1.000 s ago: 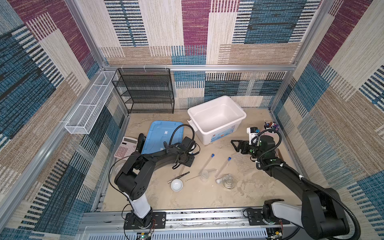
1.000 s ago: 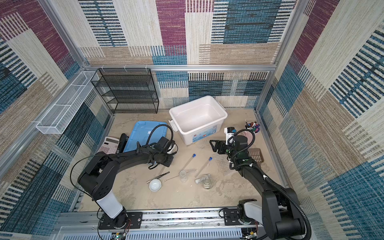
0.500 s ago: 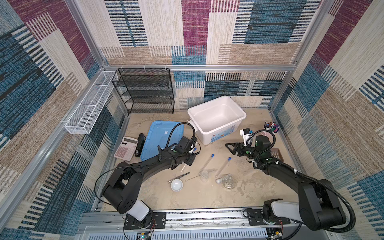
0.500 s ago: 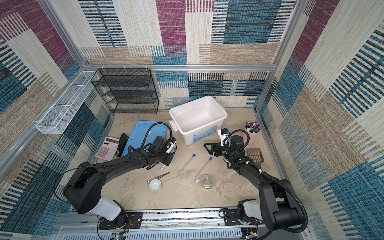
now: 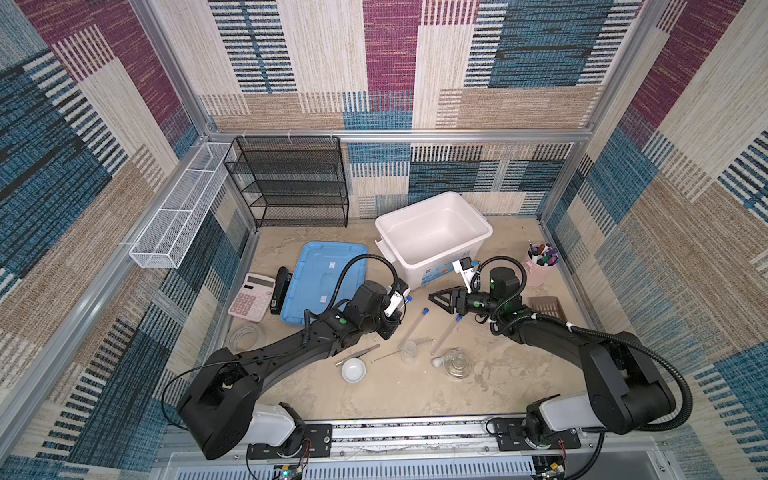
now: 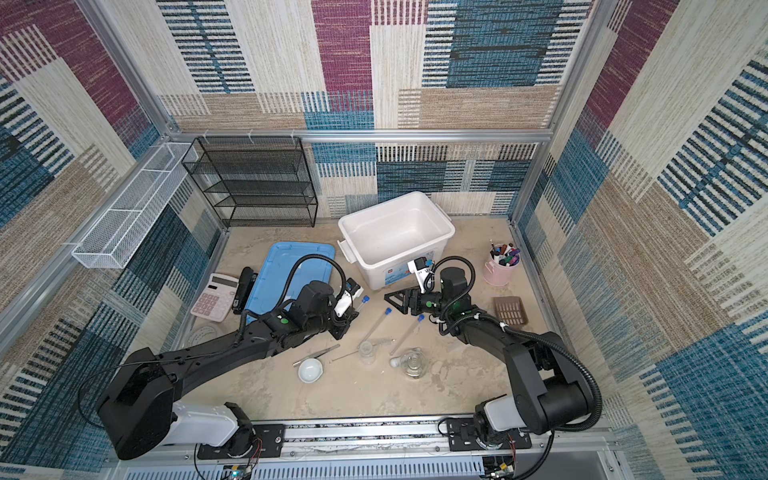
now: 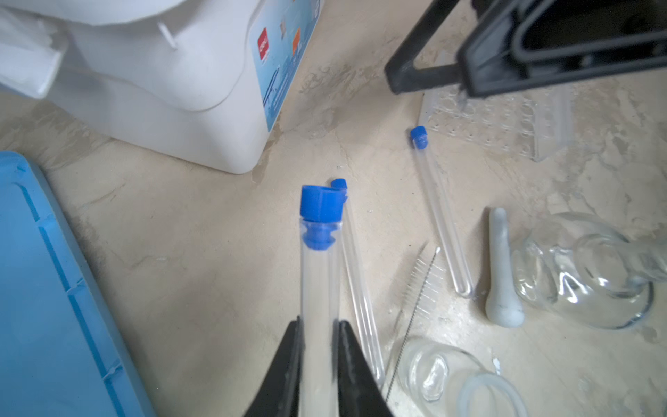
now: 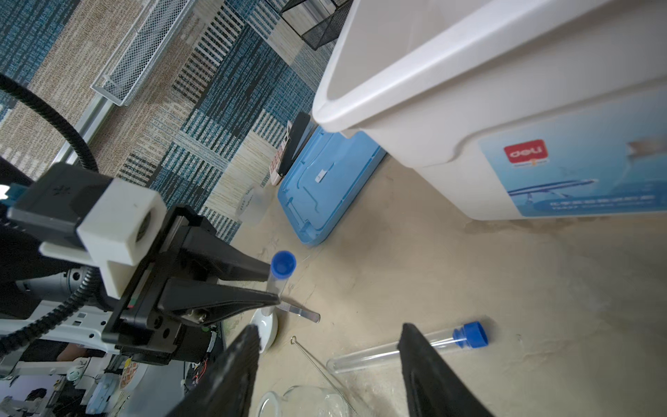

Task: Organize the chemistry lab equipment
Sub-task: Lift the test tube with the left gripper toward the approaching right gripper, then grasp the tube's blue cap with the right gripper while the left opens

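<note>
My left gripper [image 7: 317,325] is shut on a clear blue-capped test tube [image 7: 319,274], lifted off the table with its cap [image 5: 409,298] pointing at my right gripper [image 5: 434,297]. The right gripper [image 8: 328,339] stands open and empty a short way from that cap [image 8: 283,263]. Two more test tubes [image 5: 413,328] [image 5: 446,334] lie on the table below them. Nearer the front are the beaker [image 5: 409,353], flask [image 5: 457,362], white dish [image 5: 353,370], tweezers [image 5: 359,353] and wire brush [image 5: 399,351].
The white bin [image 5: 432,232] stands behind the grippers, with a blue lid [image 5: 324,282] to its left. A pink calculator [image 5: 251,297] and black stapler [image 5: 280,289] lie far left. A pen cup [image 5: 540,266] and brown slotted tray sit right.
My left gripper has carried the test tube rightward towards the middle. The right gripper has moved left to meet it, and its jaws have narrowed somewhat.
</note>
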You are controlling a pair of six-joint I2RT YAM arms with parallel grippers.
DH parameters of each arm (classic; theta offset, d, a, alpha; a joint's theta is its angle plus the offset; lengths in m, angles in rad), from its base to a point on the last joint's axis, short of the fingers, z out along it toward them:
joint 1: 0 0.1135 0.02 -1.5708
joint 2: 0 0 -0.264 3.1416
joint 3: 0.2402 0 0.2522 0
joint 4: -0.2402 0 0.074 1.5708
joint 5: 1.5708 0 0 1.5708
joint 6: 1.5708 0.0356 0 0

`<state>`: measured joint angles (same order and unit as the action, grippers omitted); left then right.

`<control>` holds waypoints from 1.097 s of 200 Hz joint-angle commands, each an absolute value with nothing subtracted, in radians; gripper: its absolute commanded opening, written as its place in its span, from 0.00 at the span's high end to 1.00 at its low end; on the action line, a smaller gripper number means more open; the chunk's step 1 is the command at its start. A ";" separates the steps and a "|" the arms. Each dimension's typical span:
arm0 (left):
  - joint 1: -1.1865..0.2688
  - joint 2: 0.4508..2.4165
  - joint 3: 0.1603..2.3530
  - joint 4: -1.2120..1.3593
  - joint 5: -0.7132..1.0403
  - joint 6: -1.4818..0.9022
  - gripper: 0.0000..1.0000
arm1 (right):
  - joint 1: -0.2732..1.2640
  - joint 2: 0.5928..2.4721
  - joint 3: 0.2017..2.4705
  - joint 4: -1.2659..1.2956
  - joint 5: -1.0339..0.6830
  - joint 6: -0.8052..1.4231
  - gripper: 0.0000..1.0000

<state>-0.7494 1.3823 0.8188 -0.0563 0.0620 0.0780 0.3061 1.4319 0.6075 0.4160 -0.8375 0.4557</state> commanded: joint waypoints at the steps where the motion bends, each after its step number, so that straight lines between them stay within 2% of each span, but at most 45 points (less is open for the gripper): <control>1: -0.764 1.391 0.826 -0.011 0.099 0.119 0.81 | 0.323 1.450 0.618 0.491 -0.859 0.503 0.35; 34: -0.789 1.415 0.840 -0.005 0.102 0.131 0.81 | 0.353 1.478 0.637 0.508 -0.859 0.520 0.36; 101: -0.817 1.449 0.866 0.018 0.068 0.147 0.81 | 0.392 1.534 0.666 0.509 -0.875 0.543 0.50; 137: -0.819 1.458 0.871 0.024 0.050 0.155 0.80 | 0.399 1.532 0.666 0.509 -0.871 0.546 0.51; 219: -0.827 1.489 0.895 0.025 0.015 0.161 0.81 | 0.402 1.523 0.661 0.486 -0.865 0.544 0.63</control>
